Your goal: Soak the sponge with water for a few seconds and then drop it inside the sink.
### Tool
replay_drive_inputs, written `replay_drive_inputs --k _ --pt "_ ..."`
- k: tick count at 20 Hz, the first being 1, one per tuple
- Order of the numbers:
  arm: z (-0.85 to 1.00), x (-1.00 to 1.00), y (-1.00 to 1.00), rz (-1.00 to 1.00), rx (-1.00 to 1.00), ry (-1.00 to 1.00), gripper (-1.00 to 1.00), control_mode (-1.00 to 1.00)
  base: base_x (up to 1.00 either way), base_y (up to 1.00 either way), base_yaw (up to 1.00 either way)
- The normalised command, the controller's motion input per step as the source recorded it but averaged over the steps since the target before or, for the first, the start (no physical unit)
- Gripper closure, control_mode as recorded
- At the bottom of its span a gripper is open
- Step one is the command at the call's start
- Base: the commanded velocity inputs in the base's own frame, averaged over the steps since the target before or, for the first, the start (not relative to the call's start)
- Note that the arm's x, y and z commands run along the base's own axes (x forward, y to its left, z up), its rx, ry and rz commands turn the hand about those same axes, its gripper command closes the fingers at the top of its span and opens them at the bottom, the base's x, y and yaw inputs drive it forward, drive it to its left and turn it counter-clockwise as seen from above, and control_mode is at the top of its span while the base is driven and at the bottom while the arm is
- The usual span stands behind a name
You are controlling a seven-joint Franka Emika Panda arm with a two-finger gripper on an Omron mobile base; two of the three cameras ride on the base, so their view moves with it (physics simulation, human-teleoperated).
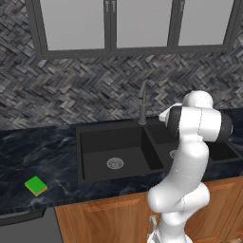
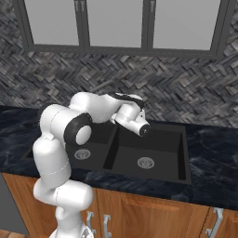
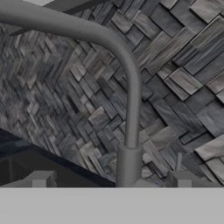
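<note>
The green sponge (image 1: 36, 185) lies flat on the dark counter, well to the left of the black double-basin sink (image 1: 95, 147), near the counter's front edge. My arm reaches over the divider between the basins (image 2: 162, 148), with the hand raised above the sink and aimed at the back wall. In the hand view my gripper (image 3: 111, 179) is open and holds nothing. The grey faucet (image 3: 131, 109) stands close ahead, between the fingertips (image 3: 41, 178). Water is out of view.
The faucet (image 1: 142, 104) rises behind the sink's divider with its spout curving over the left basin. A herringbone tiled wall (image 1: 71, 90) backs the counter. Dark marble counter (image 2: 214, 158) extends to the right of the sink. Wooden cabinet fronts (image 1: 104, 218) run below.
</note>
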Motion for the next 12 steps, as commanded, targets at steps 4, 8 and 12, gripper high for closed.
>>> replay_drive_inputs --k 4,8,12 --pt "0.00 0.15 0.00 -0.05 0.00 -0.02 -1.00 -1.00 0.00 0.00 0.00" --pt "-0.03 0.19 -0.01 -0.12 0.00 -0.08 -1.00 -1.00 0.00 0.00 0.00" --pt "-0.09 0.25 0.00 -0.08 0.00 -0.11 -1.00 -1.00 0.00 0.00 0.00"
